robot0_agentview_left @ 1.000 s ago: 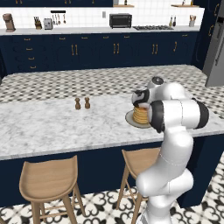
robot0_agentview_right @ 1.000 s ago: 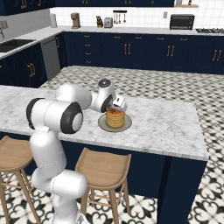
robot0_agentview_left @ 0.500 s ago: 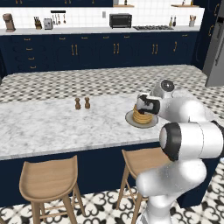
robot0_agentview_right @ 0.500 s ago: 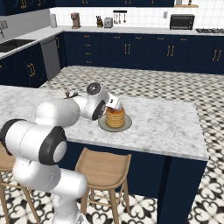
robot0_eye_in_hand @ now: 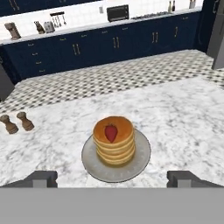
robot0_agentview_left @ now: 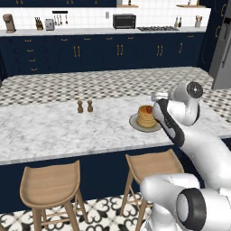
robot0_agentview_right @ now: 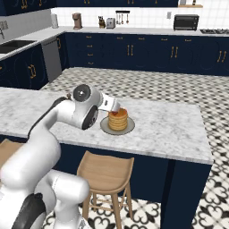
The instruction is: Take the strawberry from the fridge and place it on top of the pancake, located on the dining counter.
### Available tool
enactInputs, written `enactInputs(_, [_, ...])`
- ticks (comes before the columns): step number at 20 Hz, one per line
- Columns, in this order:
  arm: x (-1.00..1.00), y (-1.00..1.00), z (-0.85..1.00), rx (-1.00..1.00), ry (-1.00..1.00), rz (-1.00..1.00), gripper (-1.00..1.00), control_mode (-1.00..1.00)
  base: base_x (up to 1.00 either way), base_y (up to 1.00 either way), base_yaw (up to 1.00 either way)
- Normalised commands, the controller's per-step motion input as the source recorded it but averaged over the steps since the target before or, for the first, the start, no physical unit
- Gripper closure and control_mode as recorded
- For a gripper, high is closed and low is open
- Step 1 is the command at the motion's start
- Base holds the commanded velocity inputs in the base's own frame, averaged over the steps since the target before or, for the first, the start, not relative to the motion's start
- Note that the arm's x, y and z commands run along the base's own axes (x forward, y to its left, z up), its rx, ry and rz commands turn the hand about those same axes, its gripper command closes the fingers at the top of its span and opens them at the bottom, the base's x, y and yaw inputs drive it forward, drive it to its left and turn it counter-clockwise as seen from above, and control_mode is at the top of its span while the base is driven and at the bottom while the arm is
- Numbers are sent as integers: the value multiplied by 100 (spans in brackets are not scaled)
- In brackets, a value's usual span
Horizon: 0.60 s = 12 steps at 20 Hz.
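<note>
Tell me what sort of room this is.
A rendered home kitchen: navy cabinets below a back counter with a toaster oven, and a marble dining counter with wooden stools.

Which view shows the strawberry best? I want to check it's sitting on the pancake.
The hand view: the strawberry lies in plain sight on top of the pancake. The left base view gives a small red spot beside the arm; in the right base view it's also a small red spot, just under the gripper fingers.

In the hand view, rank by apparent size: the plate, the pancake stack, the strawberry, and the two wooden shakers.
1. Plate, widest.
2. Pancake stack.
3. The two shakers: about equal to each other, and farther off, so their rank is unsure.
4. Strawberry, smallest.
</note>
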Motion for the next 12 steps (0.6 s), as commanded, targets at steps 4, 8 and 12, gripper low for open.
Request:
enactInputs(4, [-100, 13, 92, 0, -3, 3, -100, -100, 0, 0, 0])
enactInputs(8, [-100, 31, 72, 0, 0, 2, -100, -100, 0, 0, 0])
enactInputs(12, [-100, 34, 41, 0, -1, 2, -100, -100, 0, 0, 0])
